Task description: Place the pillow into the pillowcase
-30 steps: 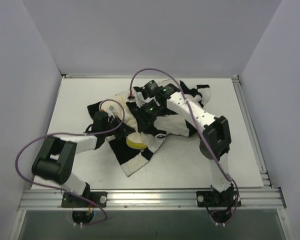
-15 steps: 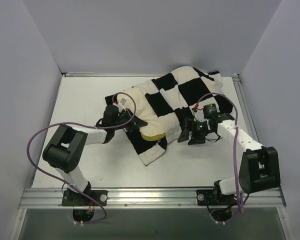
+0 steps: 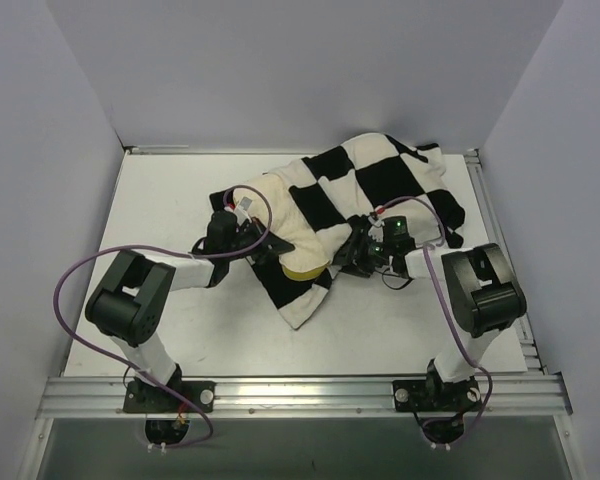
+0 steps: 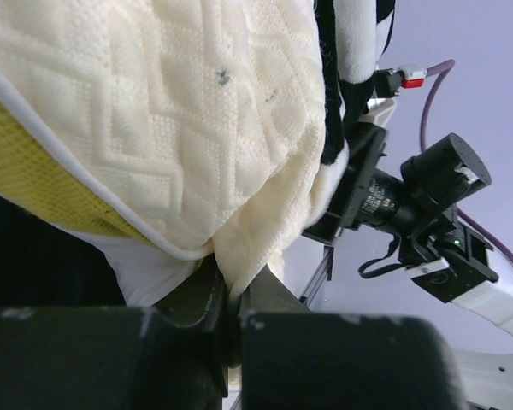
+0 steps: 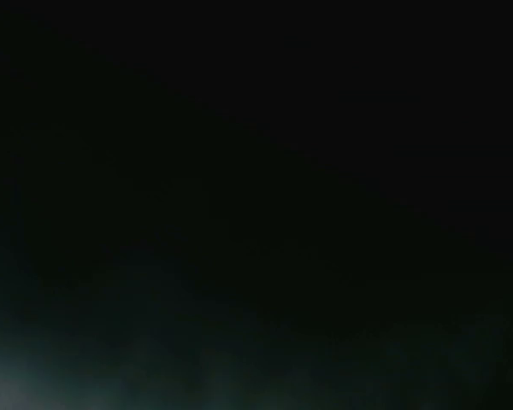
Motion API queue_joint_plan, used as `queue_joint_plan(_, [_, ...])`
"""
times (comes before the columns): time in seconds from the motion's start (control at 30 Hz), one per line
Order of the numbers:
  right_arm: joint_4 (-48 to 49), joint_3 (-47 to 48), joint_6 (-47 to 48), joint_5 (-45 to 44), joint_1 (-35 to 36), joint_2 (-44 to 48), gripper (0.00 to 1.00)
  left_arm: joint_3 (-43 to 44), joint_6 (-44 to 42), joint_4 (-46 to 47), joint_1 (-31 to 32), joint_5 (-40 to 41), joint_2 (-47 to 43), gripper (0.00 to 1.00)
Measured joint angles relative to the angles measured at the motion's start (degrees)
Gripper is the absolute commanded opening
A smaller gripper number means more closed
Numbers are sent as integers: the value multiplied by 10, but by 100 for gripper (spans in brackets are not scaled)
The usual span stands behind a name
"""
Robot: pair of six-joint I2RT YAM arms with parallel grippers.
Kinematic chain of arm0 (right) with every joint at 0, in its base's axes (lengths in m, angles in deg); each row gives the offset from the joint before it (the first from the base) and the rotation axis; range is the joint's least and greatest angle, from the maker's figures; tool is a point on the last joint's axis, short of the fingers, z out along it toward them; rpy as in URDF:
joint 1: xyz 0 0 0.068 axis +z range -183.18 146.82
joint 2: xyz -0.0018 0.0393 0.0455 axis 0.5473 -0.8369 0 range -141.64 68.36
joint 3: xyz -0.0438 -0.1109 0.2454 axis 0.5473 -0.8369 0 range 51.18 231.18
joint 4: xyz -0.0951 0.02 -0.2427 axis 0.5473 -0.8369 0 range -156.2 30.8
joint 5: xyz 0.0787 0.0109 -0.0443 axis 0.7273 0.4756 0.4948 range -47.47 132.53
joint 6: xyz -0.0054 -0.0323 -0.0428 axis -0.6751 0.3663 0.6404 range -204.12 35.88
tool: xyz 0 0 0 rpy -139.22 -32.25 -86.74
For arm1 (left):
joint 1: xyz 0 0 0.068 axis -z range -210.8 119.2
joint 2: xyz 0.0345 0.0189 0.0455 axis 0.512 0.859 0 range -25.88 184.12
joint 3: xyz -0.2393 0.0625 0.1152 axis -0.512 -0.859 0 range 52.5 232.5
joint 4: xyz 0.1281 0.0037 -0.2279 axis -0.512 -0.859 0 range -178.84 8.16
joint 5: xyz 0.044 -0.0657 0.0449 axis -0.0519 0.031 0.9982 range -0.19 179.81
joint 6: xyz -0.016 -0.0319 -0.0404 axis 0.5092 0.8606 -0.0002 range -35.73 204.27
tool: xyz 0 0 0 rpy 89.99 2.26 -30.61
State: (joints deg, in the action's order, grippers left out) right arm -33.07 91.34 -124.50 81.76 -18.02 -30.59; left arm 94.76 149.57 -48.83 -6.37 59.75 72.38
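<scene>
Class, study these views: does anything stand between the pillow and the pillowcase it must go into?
Nothing separate does. The pillow is partly inside the pillowcase; its cream end sticks out left, pinched by the left gripper. The right gripper sits at the case's edge; its camera is dark, so its grip is unclear.

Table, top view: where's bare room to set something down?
Bare table at far left, beyond the pillow; also the near strip between the pillowcase and front rail. Crowded mid-table, where left gripper and right gripper meet by the pillow.
</scene>
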Motion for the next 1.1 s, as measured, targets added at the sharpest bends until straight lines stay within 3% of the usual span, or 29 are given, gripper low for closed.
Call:
queue_joint_plan(0.03, [22,0,-9,2,3,-15,25,0,0,1,-1,2,0,0])
queue_joint_plan(0.13, [52,-1,-31,9,13,-44,5,2,0,1,-3,3,4,0])
queue_joint_plan(0.23, [42,0,-29,14,39,-31,0,16,1,2,-3,3,17,0])
queue_joint_plan(0.33, [-19,16,3,31,108,13,0,40,6,9,-5,3,42,0])
queue_joint_plan(0.5, [-167,125,123,85,224,50,2,91,23,17,-2,-2,80,0])
queue_joint_plan(0.8, [-315,245,195,167,164,-14,2,59,16,28,21,25,70,0])
queue_joint_plan(0.97, [-341,290,193,185,191,-21,3,2,11,35,46,59,55,0])
queue_joint_plan(1.07, [-344,296,193,189,235,-19,12,1,5,35,70,66,57,0])
queue_joint_plan(1.1, [-346,296,194,191,246,-17,25,2,2,33,72,64,59,0])
